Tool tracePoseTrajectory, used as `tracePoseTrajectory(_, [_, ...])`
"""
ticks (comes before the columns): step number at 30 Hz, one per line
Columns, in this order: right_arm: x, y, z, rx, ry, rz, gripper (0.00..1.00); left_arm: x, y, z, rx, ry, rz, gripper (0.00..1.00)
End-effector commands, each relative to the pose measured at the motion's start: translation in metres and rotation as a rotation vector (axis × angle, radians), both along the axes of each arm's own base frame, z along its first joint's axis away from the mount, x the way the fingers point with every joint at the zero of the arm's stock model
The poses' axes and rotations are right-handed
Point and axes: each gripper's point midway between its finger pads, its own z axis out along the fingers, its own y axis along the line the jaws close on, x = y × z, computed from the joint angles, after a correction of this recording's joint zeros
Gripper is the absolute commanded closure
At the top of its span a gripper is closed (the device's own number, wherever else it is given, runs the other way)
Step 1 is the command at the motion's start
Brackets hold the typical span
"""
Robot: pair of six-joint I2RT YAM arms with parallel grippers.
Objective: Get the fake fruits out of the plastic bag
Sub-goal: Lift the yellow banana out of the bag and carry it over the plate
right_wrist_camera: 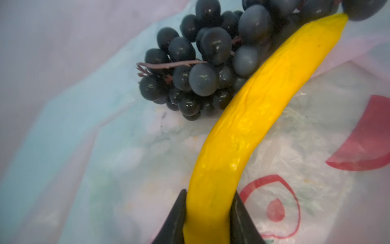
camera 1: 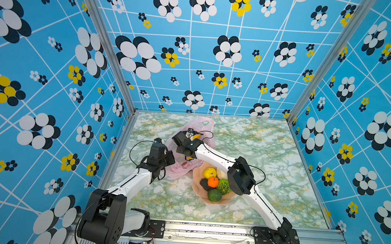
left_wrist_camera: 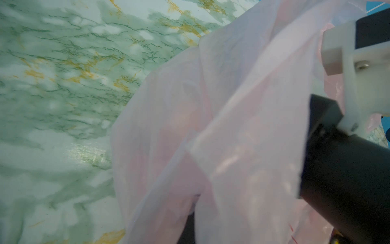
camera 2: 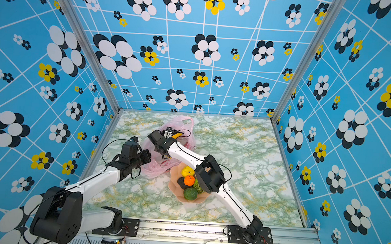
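1. Fingers (right_wrist_camera: 179, 215) of your right gripper (right_wrist_camera: 210, 191) are clamped on a long yellow plastic banana (right_wrist_camera: 253, 116), one dark finger on each side, near one end of it.
2. That banana lies inside the thin, translucent pink plastic bag (camera 1: 175, 172), on its lower film among the red fruit prints. Its far end touches a dark purple plastic grape bunch (right_wrist_camera: 200, 69), which lies alongside it, also inside the bag.
3. In both top views your right arm reaches across the middle into the bag's open mouth, and a short yellow stretch of the banana shows at the gripper.
4. Your left gripper (camera 1: 169, 157) sits at the side of the bag nearest the left arm. Its fingers are together, pinching the bag's film. In the left wrist view the film is drawn across the lens and hides the fingertips.
5. The bag rests on the green-veined, marble-patterned tabletop (camera 1: 269, 155), near its middle, with a loop handle towards the back wall.
6. A peach-coloured scalloped bowl (camera 1: 195, 185) stands just beside the bag, on the front side. It holds a yellow ribbed fruit (camera 1: 209, 172), a small orange (camera 1: 213, 181), a round green fruit (camera 1: 214, 195), a bumpy green fruit (camera 1: 224, 186), a dark avocado (camera 1: 205, 184) and a pale piece (camera 1: 221, 174). The right arm's elbow hangs over the bowl's right edge.
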Motion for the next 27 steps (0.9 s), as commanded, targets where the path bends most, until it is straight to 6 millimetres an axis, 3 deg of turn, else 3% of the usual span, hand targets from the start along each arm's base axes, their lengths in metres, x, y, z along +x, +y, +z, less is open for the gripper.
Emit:
tracePoseTrajectory(1, [0.005,0.009,0.041,0.108,-0.036,0.017,0.72,0.004,-0.001,-0.002,0.008,0.006,-0.01,1.0])
tracePoseTrajectory(14, [-0.018,0.02,0.071,0.191,-0.012,0.116,0.72,0.006,0.0,-0.006,0.014,0.019,-0.009,1.0])
tracePoseTrajectory(20, [-0.051,0.013,0.077,0.151,0.0,0.221,0.72,0.005,0.002,-0.003,0.022,0.01,-0.003,1.0])
tracePoseTrajectory(27, [-0.099,-0.014,0.087,0.099,0.029,0.35,0.71,0.006,0.002,-0.005,0.017,0.016,-0.004,1.0])
